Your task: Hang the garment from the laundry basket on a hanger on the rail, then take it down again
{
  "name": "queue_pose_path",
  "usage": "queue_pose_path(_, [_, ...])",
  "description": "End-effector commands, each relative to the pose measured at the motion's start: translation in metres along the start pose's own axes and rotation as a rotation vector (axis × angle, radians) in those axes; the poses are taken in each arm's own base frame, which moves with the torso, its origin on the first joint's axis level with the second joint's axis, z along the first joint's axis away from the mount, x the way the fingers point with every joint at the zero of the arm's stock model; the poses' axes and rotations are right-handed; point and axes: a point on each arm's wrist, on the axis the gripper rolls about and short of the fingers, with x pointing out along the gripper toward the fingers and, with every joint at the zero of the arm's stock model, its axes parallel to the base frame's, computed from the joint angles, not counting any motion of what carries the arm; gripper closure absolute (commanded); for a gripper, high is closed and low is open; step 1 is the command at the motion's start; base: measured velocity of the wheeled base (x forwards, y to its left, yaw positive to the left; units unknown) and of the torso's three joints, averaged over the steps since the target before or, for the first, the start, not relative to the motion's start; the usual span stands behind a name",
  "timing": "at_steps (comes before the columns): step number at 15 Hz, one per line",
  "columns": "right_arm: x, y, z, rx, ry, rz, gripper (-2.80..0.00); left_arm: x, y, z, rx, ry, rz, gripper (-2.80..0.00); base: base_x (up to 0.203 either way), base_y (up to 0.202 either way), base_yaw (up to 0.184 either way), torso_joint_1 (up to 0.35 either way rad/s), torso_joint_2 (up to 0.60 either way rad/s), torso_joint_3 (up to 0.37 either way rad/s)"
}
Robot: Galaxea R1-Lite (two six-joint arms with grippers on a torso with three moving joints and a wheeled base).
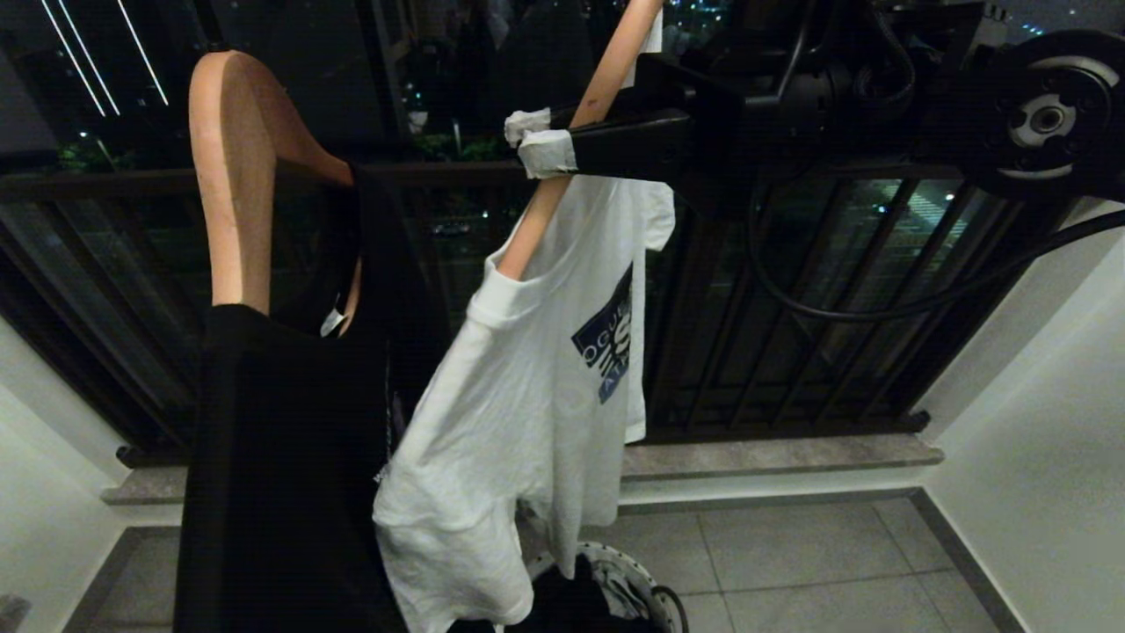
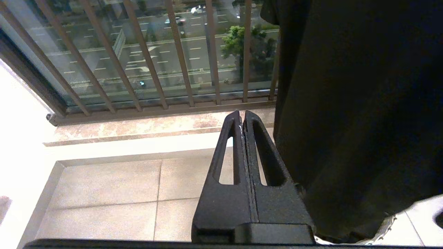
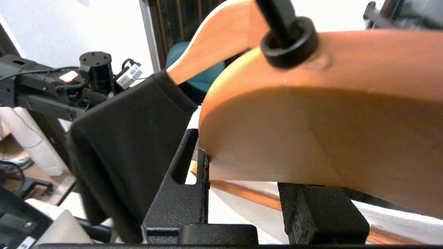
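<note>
I had the right pincer (image 1: 538, 141) clamped on the wooden hanger (image 1: 587, 105) so the white T-shirt (image 1: 518, 396) hung free; left pincer (image 2: 243, 119) sat closed, idle.

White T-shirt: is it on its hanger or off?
On. The white T-shirt drapes from the wooden hanger, which the right gripper clamps.

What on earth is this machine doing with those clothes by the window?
The robot's right gripper is clamped on a wooden hanger carrying a white T-shirt, held up in front of the window bars. Beside it a black garment hangs on another wooden hanger. The left gripper is shut and idle, lower down beside the black garment.
</note>
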Motion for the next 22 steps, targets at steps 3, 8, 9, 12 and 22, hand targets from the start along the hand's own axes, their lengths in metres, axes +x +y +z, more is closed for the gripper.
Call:
queue_pose_path(3, [0.001, -0.003, -0.004, 0.001, 0.000, 0.004, 0.00, 0.000, 0.000, -0.001, 0.000, 0.002, 0.000, 0.00, 0.000, 0.000, 0.000, 0.000, 0.00, 0.000])
queue_pose_path(8, [-0.004, -0.018, -0.017, 0.021, 0.001, -0.024, 0.00, 0.000, 0.000, -0.001, 0.000, 0.002, 0.000, 0.00, 0.000, 0.000, 0.000, 0.000, 0.00, 0.000])
queue_pose_path(9, [-0.004, -0.018, -0.019, 0.027, 0.003, -0.025, 0.00, 0.000, 0.000, -0.001, -0.001, 0.001, 0.000, 0.00, 0.000, 0.000, 0.000, 0.000, 0.00, 0.000])
queue_pose_path(12, [-0.006, -0.019, -0.021, 0.044, 0.006, -0.013, 0.00, 0.000, 0.000, -0.001, 0.000, 0.002, 0.000, 0.00, 0.000, 0.000, 0.000, 0.000, 0.00, 0.000])
queue_pose_path(22, [-0.008, -0.005, -0.033, 0.207, 0.064, -0.002, 0.00, 0.000, 0.000, 0.000, 0.000, 0.000, 0.000, 0.00, 0.000, 0.000, 0.000, 0.000, 0.00, 0.000])
